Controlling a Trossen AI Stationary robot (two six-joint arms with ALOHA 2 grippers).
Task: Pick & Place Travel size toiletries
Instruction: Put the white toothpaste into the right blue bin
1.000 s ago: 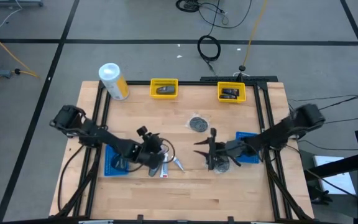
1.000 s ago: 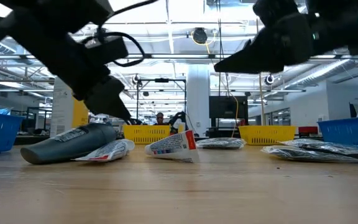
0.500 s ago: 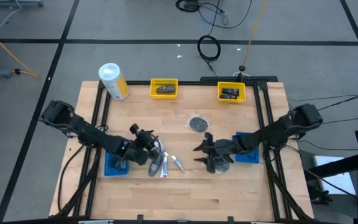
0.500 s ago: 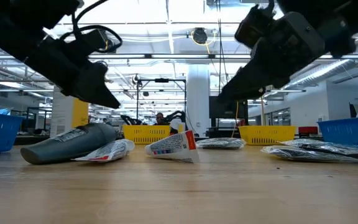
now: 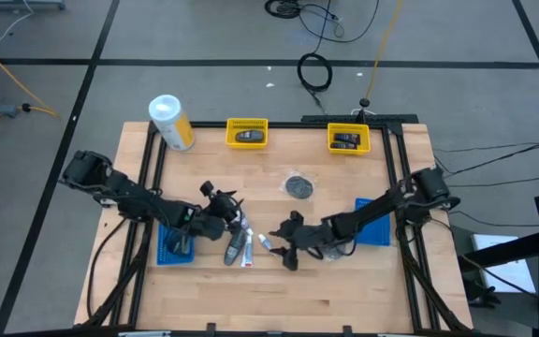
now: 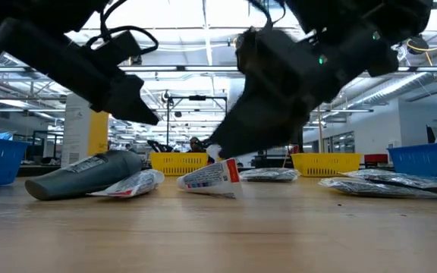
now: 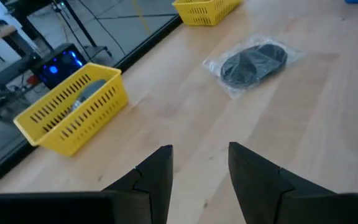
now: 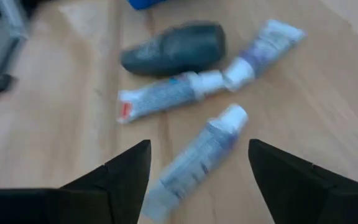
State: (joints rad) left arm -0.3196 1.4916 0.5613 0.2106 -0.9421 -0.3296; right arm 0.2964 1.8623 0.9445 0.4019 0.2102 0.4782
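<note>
While the toiletries lie loose in a cluster near the front middle of the desk [image 5: 344, 290], the high view shows the right gripper [image 5: 286, 251] reached far across to a small white tube [image 5: 268, 244], its fingers spread on either side, apparently to take that piece alone. Beside it lie a dark grey bottle [image 5: 234, 247] and a second white tube [image 5: 248, 251]; the left gripper [image 5: 221, 210] hangs just behind them, empty. Farther back, a wrapped dark disc [image 5: 298, 185] lies alone, and two yellow trays [image 5: 247, 133] at the rear edge hold dark items, which suggests they are the drop-off points. Blue trays [image 5: 373, 223] sit at either side.

From desk height, the grey bottle [image 6: 82, 175] lies on its side with a tube [image 6: 131, 183] against it, and another tube [image 6: 211, 177] is tilted just under the right arm.

Past the left wrist's own fingers [image 7: 157, 177], parted with nothing between, the disc [image 7: 253, 60] and a yellow tray [image 7: 73, 112] show ahead.

Looking past the right wrist's wide-spread fingers [image 8: 126, 174], the nearest tube [image 8: 197, 152] lies between them, untouched; the bottle [image 8: 174, 48] and two more tubes [image 8: 163, 95] lie beyond.
</note>
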